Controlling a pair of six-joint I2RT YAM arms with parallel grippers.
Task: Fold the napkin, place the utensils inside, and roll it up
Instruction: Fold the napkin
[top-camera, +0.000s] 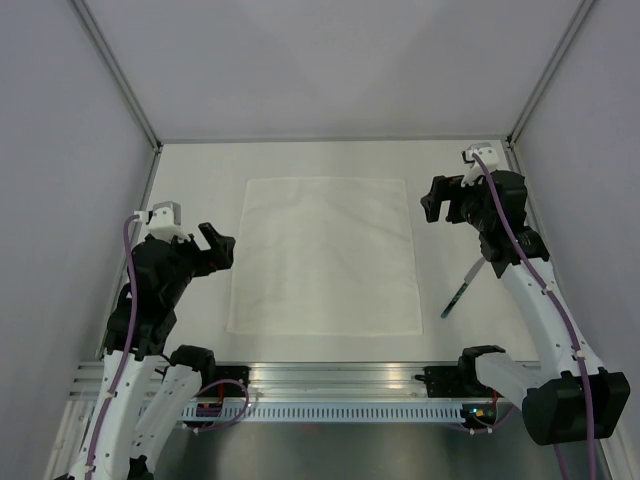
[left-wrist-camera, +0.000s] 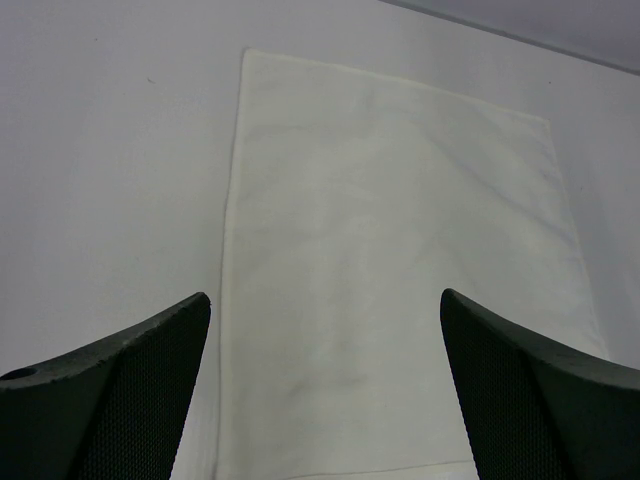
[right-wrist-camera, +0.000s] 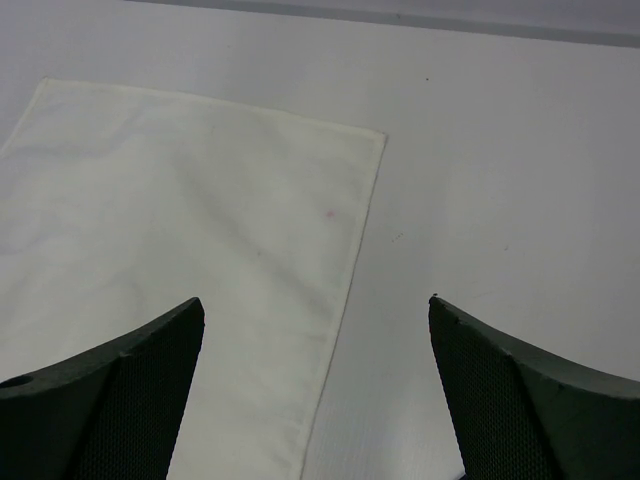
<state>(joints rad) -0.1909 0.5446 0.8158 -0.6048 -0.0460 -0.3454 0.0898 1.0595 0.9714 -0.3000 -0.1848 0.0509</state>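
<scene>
Table (top-camera: 195, 190) white w/ napkin (top-camera: 325, 255) flat; walls (top-camera: 330, 60) grey.

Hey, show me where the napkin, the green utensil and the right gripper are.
napkin (top-camera: 325, 255), top view, middle of the flat cloth.
utensil (top-camera: 458, 293), top view, midway along its visible shaft.
right gripper (top-camera: 433, 200), top view, gap between its open fingertips.

One camera looks down from high behind the arms (top-camera: 150, 290) at the whole pale table (top-camera: 200, 170), and each wrist camera looks from close by, past its own dark fingers (left-wrist-camera: 110, 400), at the flat white square cloth napkin (top-camera: 325, 255) all three views share.
</scene>
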